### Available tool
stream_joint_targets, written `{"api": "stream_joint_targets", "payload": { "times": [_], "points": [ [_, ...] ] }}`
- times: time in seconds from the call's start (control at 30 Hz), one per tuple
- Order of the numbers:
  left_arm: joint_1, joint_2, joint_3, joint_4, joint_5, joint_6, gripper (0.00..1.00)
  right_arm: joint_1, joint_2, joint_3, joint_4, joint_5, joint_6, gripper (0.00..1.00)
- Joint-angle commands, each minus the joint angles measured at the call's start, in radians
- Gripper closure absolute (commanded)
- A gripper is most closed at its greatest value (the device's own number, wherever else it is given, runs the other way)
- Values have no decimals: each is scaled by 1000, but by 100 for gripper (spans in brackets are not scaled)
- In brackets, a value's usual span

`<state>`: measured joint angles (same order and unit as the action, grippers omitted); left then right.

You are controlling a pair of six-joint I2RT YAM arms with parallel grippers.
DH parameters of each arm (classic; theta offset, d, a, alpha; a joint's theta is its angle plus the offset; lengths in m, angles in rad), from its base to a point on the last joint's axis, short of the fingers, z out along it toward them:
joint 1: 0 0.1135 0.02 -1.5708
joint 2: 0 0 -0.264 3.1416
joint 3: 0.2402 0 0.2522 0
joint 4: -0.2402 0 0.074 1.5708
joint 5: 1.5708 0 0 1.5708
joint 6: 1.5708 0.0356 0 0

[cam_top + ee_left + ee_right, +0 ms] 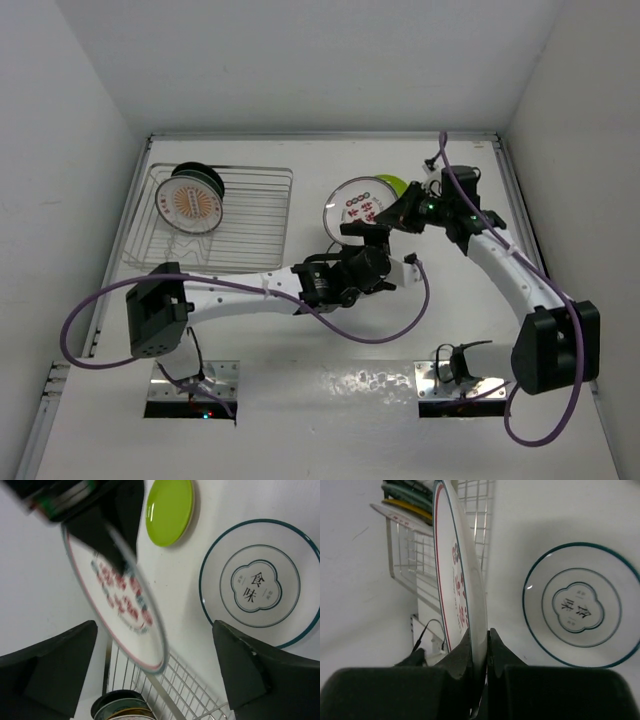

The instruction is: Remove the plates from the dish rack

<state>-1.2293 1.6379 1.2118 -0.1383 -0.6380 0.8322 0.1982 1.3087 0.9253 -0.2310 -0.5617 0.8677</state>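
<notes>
My right gripper (pixel 487 645) is shut on the rim of a white plate with red dots (pixel 457 580), holding it on edge above the table (pixel 360 205). My left gripper (pixel 155 675) stands open, its fingers wide on either side of that plate's lower edge (pixel 117 595) and not touching it. A lime green plate (pixel 170 510) and a white plate with a teal rim (pixel 260 582) lie flat on the table. The wire dish rack (pixel 250 215) sits at the far left with several plates (pixel 192 200) standing in its left end.
White walls close in the table on the left, back and right. Purple cables (pixel 380 335) loop from both arms over the near part of the table. The left arm (pixel 240 290) stretches across the table in front of the rack.
</notes>
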Motion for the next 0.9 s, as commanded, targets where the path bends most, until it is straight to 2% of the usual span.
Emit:
{"api": "stream_joint_targets", "payload": {
  "times": [0.0,0.17,0.37,0.43,0.47,0.53,0.63,0.67,0.73,0.77,0.87],
  "points": [
    [1,-53,45,34,-65,-83,0,-63,-38,-38,70,63,-18,100],
    [1,-177,40,-64,-127,-322,0,-118,-26,-160,139,56,-61,100],
    [45,-406,-37,-24,-270,-661,0,-112,37,-266,216,8,-104,100],
    [132,-440,-3,-107,-282,-776,0,-100,56,-284,204,9,-131,100],
    [166,-446,14,-145,-278,-898,0,-83,58,-289,196,20,-144,100],
    [268,-461,44,-226,-263,-994,0,-65,58,-292,150,43,-193,100],
    [384,-469,68,-311,-252,-1157,0,-22,58,-286,84,114,-257,93],
    [413,-467,72,-328,-232,-1182,0,-16,63,-280,65,131,-278,81],
    [513,-460,75,-357,-148,-1246,0,6,72,-252,18,169,-300,62],
    [543,-455,75,-365,-119,-1263,0,15,75,-234,-10,189,-330,48],
    [645,-434,72,-376,-20,-1309,0,73,99,-128,-155,333,-404,28]
  ]
}}
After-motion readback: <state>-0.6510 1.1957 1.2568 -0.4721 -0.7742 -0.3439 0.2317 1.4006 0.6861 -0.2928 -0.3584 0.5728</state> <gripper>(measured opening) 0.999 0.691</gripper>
